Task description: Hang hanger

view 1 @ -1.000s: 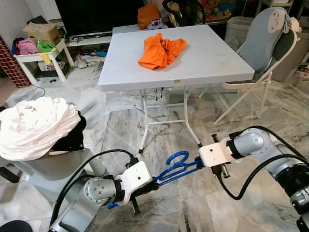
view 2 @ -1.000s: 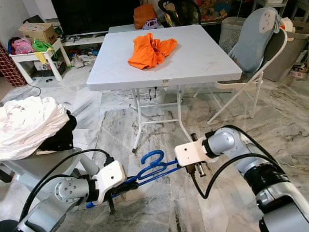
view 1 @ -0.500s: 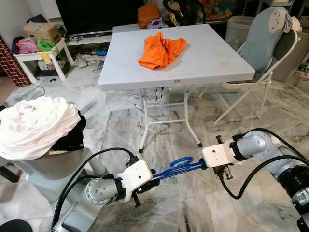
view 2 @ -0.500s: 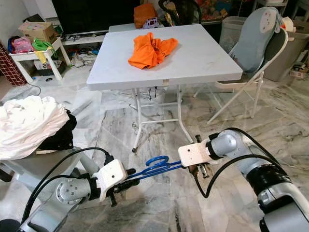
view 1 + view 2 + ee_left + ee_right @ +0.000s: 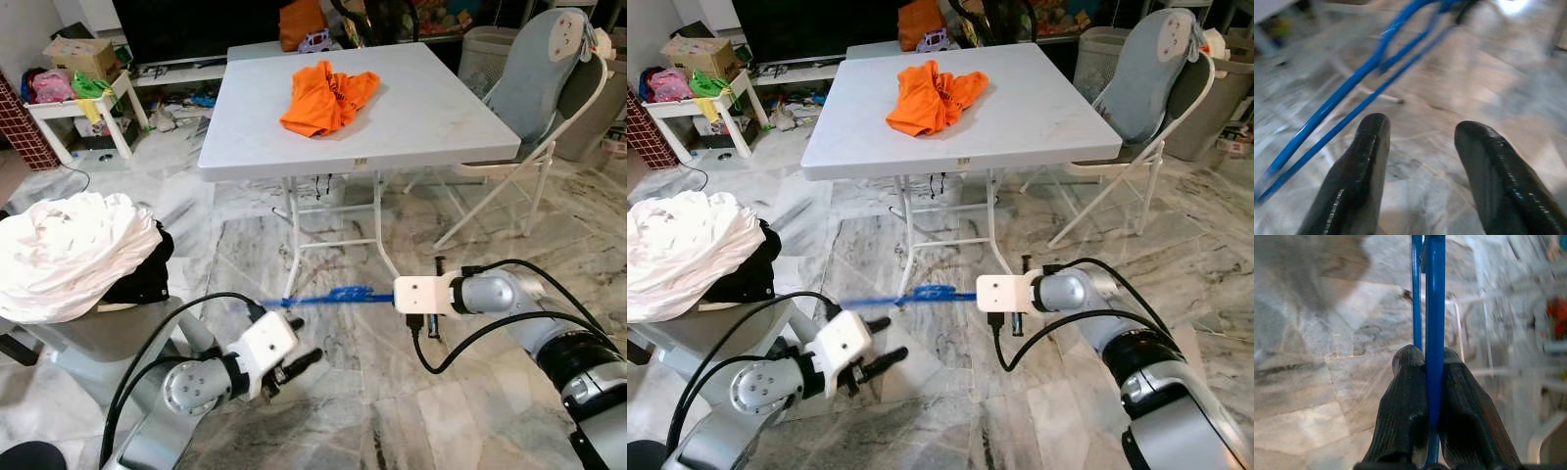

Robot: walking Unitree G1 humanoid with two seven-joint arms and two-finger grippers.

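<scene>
A blue hanger (image 5: 328,295) hangs level above the marble floor, blurred and seen edge-on, in front of the table legs. My right gripper (image 5: 395,295) is shut on its right end; in the right wrist view the fingers (image 5: 1405,382) clamp the blue bar (image 5: 1435,308). My left gripper (image 5: 292,368) is open, to the left. The hanger (image 5: 1352,93) runs past its fingers (image 5: 1364,161), not between them.
A white folding table (image 5: 431,132) carrying an orange garment (image 5: 328,96) stands ahead. A folding chair (image 5: 534,98) with a grey cushion is at the right. A heap of white clothes (image 5: 69,250) lies on a stool at the left. A small white side table (image 5: 83,113) is far left.
My left gripper has let go of the hanger and now sits open near it. The right gripper has turned the hanger level.
</scene>
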